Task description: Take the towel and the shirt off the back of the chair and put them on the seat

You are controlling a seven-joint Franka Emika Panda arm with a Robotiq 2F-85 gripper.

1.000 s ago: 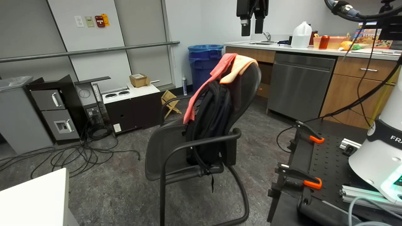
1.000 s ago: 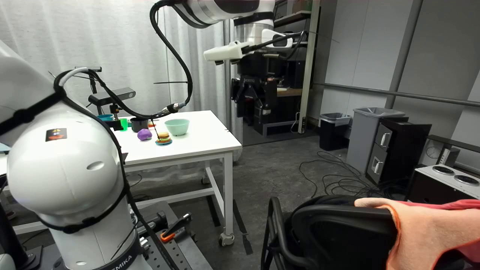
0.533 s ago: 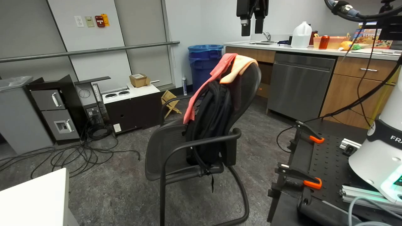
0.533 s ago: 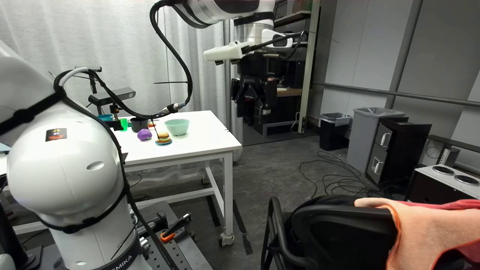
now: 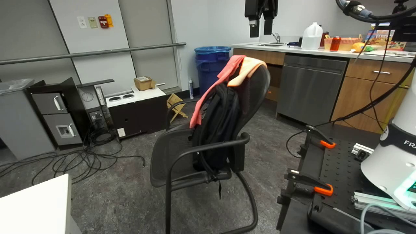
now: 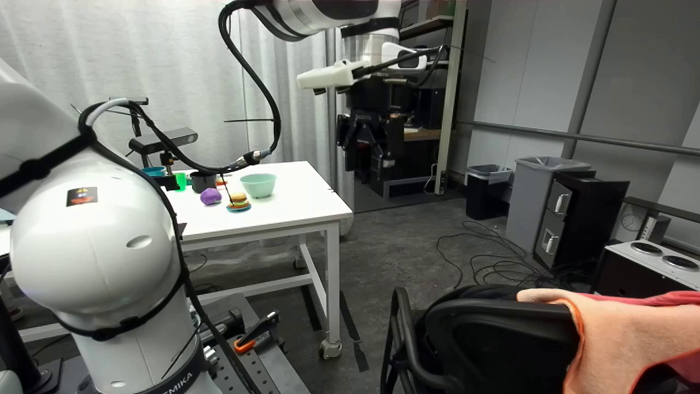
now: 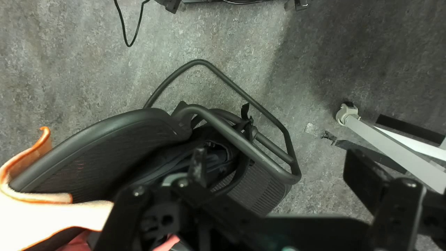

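The black chair point(image 5: 261, 87) stands on the floor; its back point(image 6: 503, 339) is near the camera in an exterior view. The peach-orange towel point(image 5: 248, 70) drapes over the top of the back; it also shows in both other views point(image 6: 629, 334) point(image 7: 41, 218). The shirt, a coral-pink cloth point(image 5: 211, 91), hangs beside it, down the front; only a strip shows in an exterior view point(image 6: 675, 298). The flat black seat point(image 5: 169, 159) is partly covered by a black backpack point(image 5: 214, 130). My gripper point(image 5: 261, 31) is open, empty, pointing down and above the chair; it also shows in other views point(image 6: 367, 164) point(image 7: 278, 167).
The chair's armrests point(image 5: 211, 146) rise beside the seat. A white table point(image 6: 284, 216) holds a bowl point(image 6: 258, 185) and toys. Loose cables point(image 5: 87, 159) lie on the floor. A kitchen counter point(image 5: 269, 47) and the robot's black bench point(image 5: 341, 162) stand near the chair.
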